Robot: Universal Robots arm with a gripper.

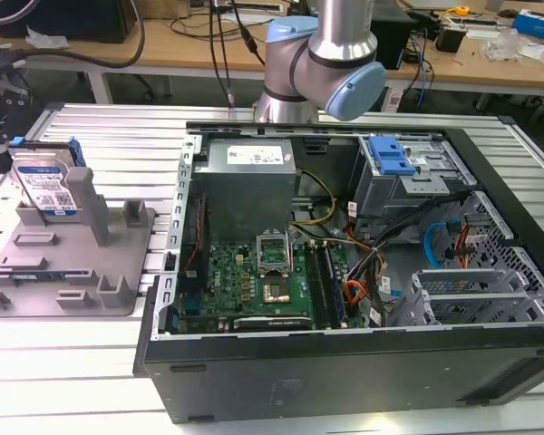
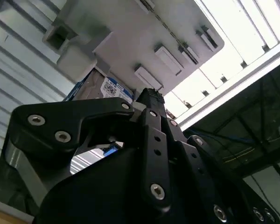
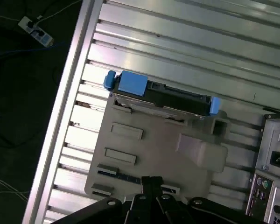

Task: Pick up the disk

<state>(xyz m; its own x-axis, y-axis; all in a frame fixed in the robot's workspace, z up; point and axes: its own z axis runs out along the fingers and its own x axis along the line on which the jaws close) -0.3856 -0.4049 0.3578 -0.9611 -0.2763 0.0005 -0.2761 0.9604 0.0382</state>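
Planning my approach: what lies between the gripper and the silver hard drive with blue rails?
In the first wrist view, the grey plastic fixture with raised blocks spans from the gripper to the blue-railed silver drive.

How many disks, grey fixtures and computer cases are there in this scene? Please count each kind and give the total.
Disk: 1
Grey fixture: 1
Computer case: 1
Total: 3
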